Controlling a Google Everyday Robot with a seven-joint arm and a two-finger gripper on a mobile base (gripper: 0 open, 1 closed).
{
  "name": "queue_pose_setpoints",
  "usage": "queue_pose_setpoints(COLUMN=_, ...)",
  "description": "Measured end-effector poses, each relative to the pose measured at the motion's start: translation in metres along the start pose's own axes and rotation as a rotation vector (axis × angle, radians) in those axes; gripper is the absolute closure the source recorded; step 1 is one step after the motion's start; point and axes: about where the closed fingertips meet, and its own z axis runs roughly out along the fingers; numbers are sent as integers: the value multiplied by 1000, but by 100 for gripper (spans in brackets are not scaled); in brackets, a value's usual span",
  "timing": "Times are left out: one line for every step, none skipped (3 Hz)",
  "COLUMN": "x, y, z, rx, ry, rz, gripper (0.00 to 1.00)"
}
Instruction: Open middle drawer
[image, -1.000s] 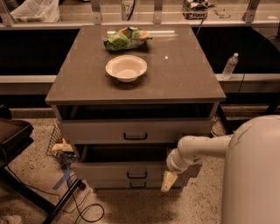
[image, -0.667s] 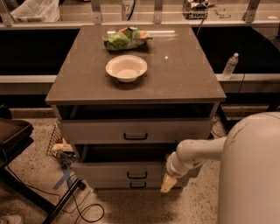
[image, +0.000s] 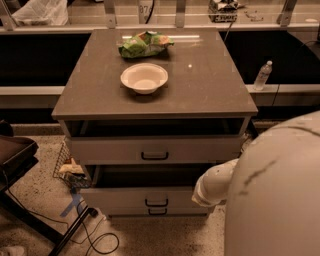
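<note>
Crosswise, middle drawer (image: 125, 199) faces camera, hand (image: 199, 196) at right

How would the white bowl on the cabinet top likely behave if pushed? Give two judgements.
The bowl looks thin and empty, so probably light, sliding easily on the smooth top. Its wide, low shape makes tipping unlikely. The gripper sits low beside the middle drawer.

White bowl (image: 144, 77), green bag (image: 145, 44) (mottled), pale-grey middle drawer (image: 125, 200), cream gripper (image: 199, 198) at its right end.
</note>
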Motion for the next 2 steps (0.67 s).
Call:
queue_pose_setpoints(x=19, y=36, z=-37, rx=-3, ry=68, rz=105, gripper=99)
queue_pose_setpoints(x=18, y=48, z=-33, rx=-21, ry=79, rz=90, gripper=86)
